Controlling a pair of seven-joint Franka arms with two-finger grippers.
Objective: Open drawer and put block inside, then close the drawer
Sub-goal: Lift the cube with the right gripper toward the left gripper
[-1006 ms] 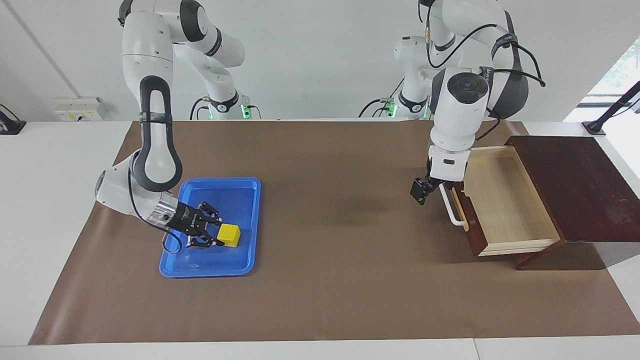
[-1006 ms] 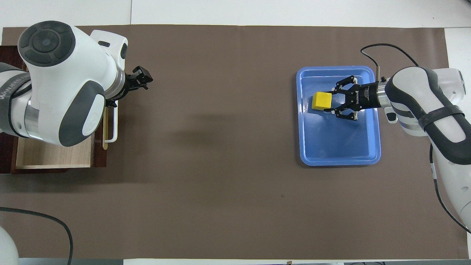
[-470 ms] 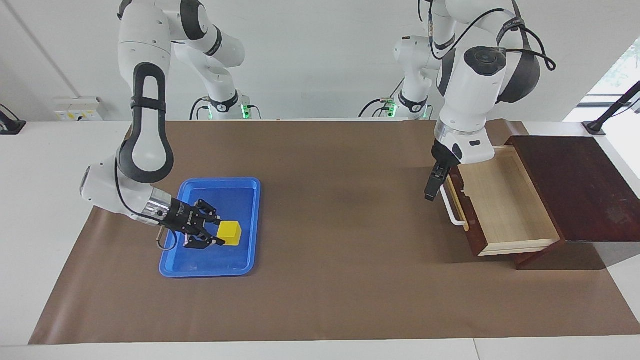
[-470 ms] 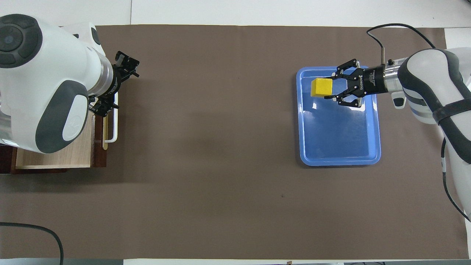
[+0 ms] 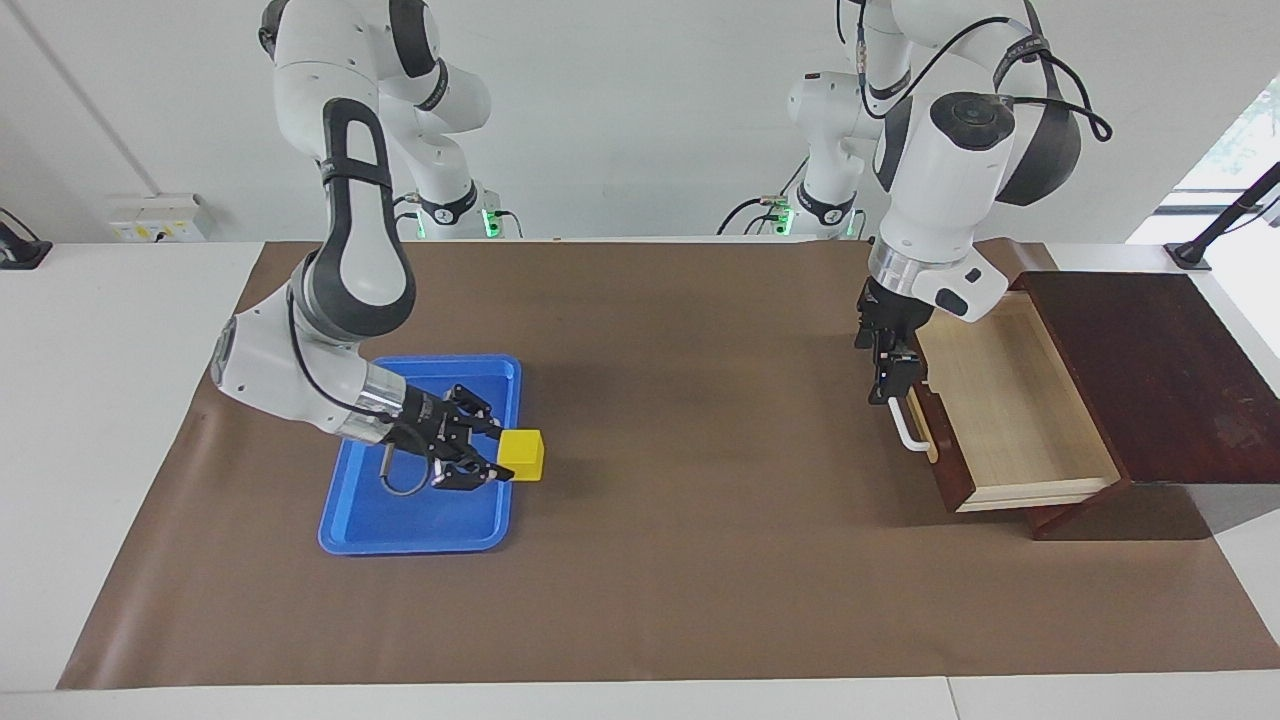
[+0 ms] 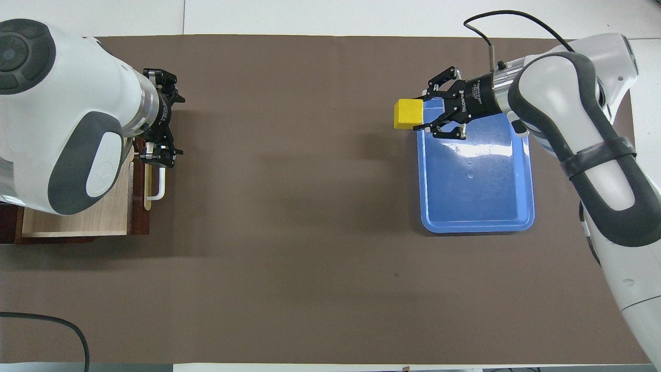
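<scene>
Two arms are over the bench [image 5: 640, 600], which is covered by a brown mat, and the flat blue tray [image 5: 400, 525] serves as my landmark. The right tool [image 5: 497, 458] is clamped on the block [image 5: 522, 455], a small yellow cube pinched between its fingertips. The block is lifted clear and hangs over the tray's edge that faces the drawer, about at the rim, with part of it over the brown mat beside the tray (the overhead view shows this best). From above, the right tool [image 6: 424, 111] reaches out and down from the tray's corner farthest from the robots, the block [image 6: 408, 113] at its tip.

Well apart from the tray, toward the left arm's end of the bench, the drawer [image 5: 1010, 410] stands pulled open from its dark wooden box [image 5: 1150, 370], its pale inside bare. The left tool [image 5: 893, 375] points down just above the white bar handle [image 5: 908, 432], at the end of it farther from the robots. In the overhead view the left tool [image 6: 161, 116] shows its fingers apart, with nothing between them, over the handle [image 6: 157, 181].
</scene>
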